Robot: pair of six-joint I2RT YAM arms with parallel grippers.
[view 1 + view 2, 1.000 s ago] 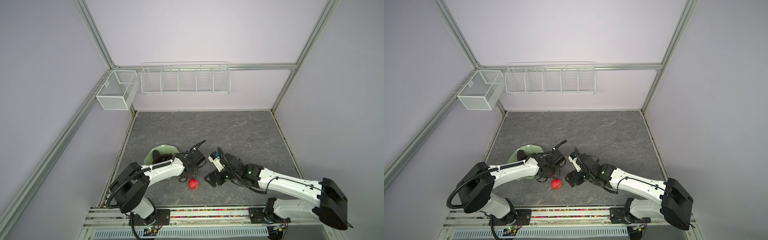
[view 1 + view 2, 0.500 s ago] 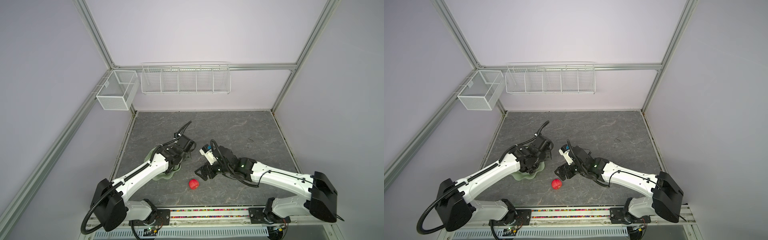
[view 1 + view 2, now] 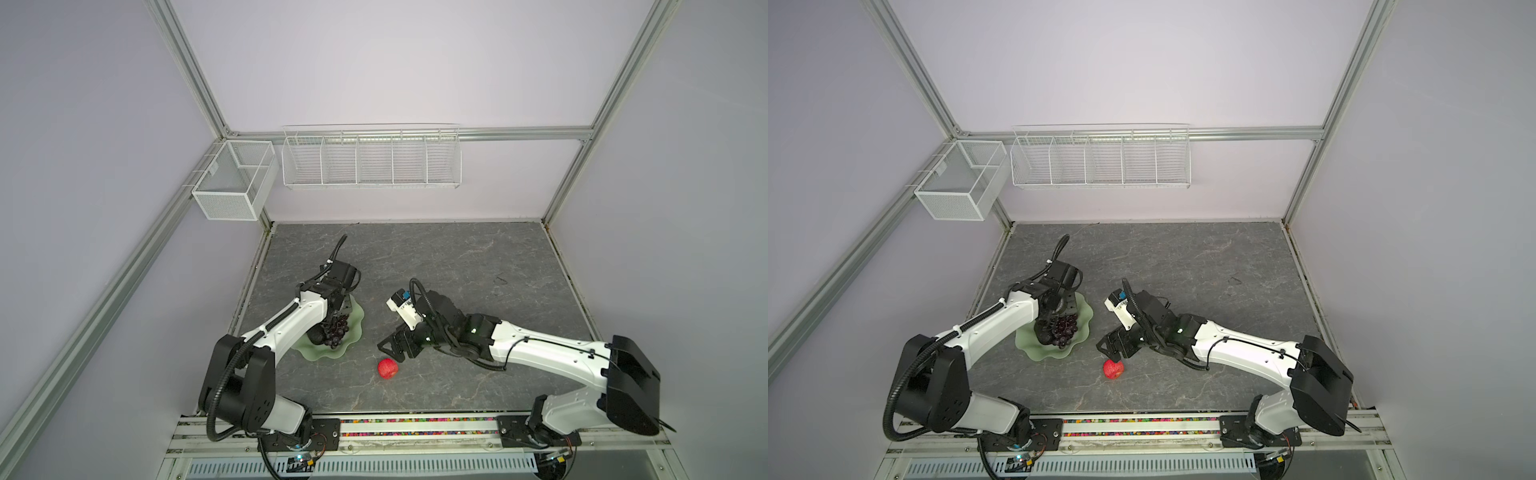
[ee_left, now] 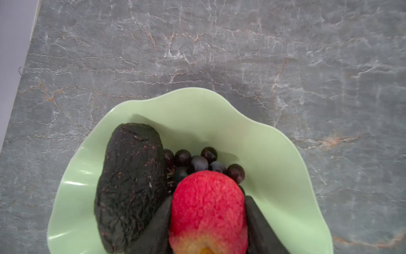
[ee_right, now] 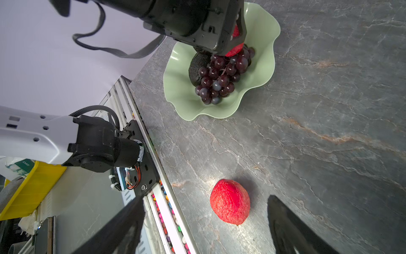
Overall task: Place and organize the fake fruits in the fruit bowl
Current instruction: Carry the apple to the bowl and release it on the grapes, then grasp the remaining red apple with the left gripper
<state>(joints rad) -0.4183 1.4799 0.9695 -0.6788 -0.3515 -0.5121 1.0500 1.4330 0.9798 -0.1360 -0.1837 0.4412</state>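
The bowl (image 3: 352, 329) sits on the bench (image 3: 457, 257) near its left edge. In it lie the grapes (image 5: 219, 79) and, touching them, one avocado (image 4: 131, 182); a second avocado shows in no view.

What has changed is above the bowl. A second ago the left gripper (image 4: 208, 198) was low beside the bowl, on the side toward the right arm; now it hangs over the bowl's middle, clamped on an apple (image 4: 208, 212). In the left wrist view the red fruit fills the gap between the dark fingers (image 4: 259, 220), right over the grapes. The right wrist view shows the apple at the top of the bunch, though I cannot tell whether it touches yet.

That puts this apple at the point of release. It looks likely to settle against the grapes and avocado, and it could roll toward the bare side of the bowl.

The other apple (image 3: 387, 368) lies on the bench, apart from the bowl and unmoved. Over the same second the right gripper (image 5: 206, 199) has edged toward it; its jaws stand wide apart, holding nothing, just above and behind the fruit.

So two kinds of fruit are in, one apple is about to join them, and one apple is left to fetch.
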